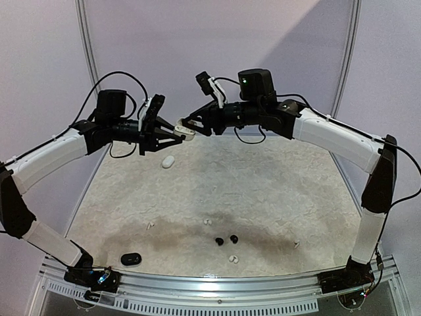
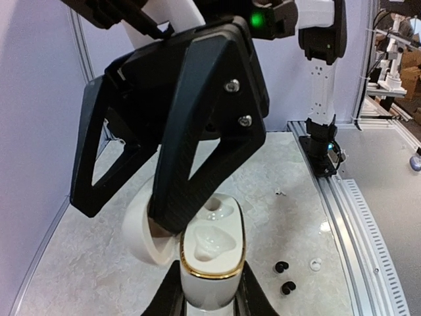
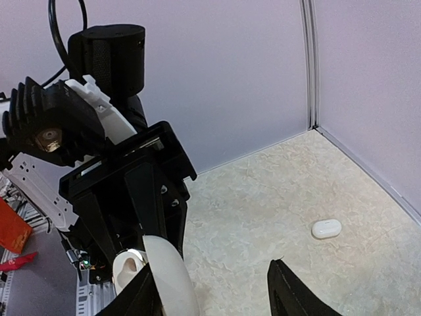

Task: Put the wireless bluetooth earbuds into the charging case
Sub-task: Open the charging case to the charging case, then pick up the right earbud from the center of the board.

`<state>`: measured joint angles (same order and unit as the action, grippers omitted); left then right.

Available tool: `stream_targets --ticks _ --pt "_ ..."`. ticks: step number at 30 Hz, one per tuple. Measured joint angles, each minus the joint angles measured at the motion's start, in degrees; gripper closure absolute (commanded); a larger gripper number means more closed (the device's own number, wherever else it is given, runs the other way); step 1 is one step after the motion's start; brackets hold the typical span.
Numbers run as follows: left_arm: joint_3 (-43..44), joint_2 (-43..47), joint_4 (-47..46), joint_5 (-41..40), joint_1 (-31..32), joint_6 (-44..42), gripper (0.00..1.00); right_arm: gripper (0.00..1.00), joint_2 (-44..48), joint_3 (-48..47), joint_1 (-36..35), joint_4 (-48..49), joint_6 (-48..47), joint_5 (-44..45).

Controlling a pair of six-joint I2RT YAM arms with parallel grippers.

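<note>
Charging case (image 2: 210, 260): lid (image 2: 139, 232) open, clamped aloft by left gripper (image 1: 168, 133), likely for steady loading. Right gripper (image 3: 214, 293): jaws apart, one finger against the lid, nothing held. Earbuds (image 1: 219, 241): loose on table (image 1: 283, 184), well below the case, none seated.

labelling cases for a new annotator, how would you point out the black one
Find the left arm's base at the pale marbled table's near edge. Just beyond it lies the glossy black oval case. It is much bigger than the two round black earbuds to its right, and the other loose case is white, at the far end.
</note>
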<state>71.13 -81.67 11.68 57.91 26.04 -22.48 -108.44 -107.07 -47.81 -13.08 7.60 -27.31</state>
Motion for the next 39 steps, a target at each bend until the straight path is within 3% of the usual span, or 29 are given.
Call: stream_targets --ticks 8,12,16,20,23,26,30,35,39 --pt "-3.5 -0.66 -9.09 -0.24 -0.02 14.97 1.0 0.24 -1.73 -4.9 1.14 -3.26 3.37 -1.57" --pt "-6.32 -2.25 -13.03 -1.42 -0.02 21.03 1.0 0.24 -1.9 -7.32 1.75 -4.33 5.9 -1.36" --pt "-7.82 -3.15 -14.88 -2.6 -0.02 24.0 1.0 0.36 -1.77 -9.11 3.82 -6.14 11.5 1.86" --pt "-10.05 -3.13 -18.97 -4.52 -0.02 25.24 1.0 0.41 -0.42 -9.99 8.76 -18.34 20.0 13.4" --pt "-13.03 -3.1 -23.02 -5.79 -0.02 25.86 1.0 0.39 0.74 -8.98 12.5 -35.71 26.25 24.74" --pt "-16.06 -3.1 -26.12 -6.73 0.02 26.64 1.0 0.38 1.16 -1.22 14.12 -47.76 31.04 31.63" --pt "-18.27 -2.34 -28.57 -7.8 0.39 27.19 1.0 0.37 1.18 16.15 12.85 -55.71 36.15 34.23" --pt "-20.37 1.18 -29.03 -8.41 1.81 26.62 1.0 0.39 5.35 34.75 11.76 -60.04 41.55 33.66" --pt "-20.39 3.5 -27.56 -8.52 2.86 25.0 1.0 0.42 11.19 42.05 11.8 -59.25 44.52 32.54"
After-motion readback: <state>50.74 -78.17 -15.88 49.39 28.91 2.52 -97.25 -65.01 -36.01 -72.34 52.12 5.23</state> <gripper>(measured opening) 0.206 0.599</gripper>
